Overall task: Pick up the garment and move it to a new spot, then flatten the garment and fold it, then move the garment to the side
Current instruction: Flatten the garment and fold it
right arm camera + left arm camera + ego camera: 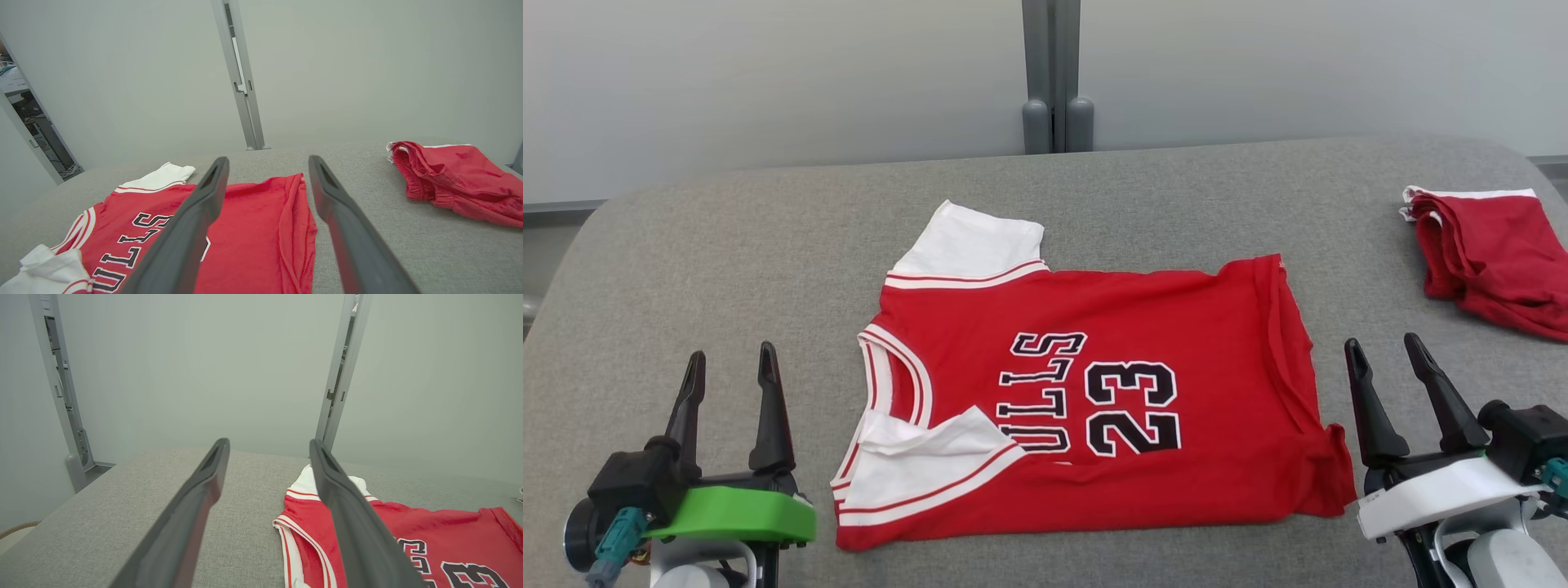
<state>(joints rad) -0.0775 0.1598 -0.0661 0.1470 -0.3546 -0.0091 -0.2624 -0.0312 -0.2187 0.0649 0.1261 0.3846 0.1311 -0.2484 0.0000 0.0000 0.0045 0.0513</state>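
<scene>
Black-fingered and spread wide, gripping nothing: left gripper [731, 353] and right gripper [1382, 341], flanking the shirt [1176, 327] laid nearly flat on the table [727, 245] (near sleeve [923, 457] flopped onto the chest). Seemingly between flattening and folding; next, probably smoothing that sleeve, then pinching an edge.

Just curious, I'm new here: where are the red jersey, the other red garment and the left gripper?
red jersey [1160, 314]: head view, red cloth above the number.
other red garment [1494, 253]: head view, middle of the cloth.
left gripper [731, 353]: head view, midway between its fingertips.
</scene>
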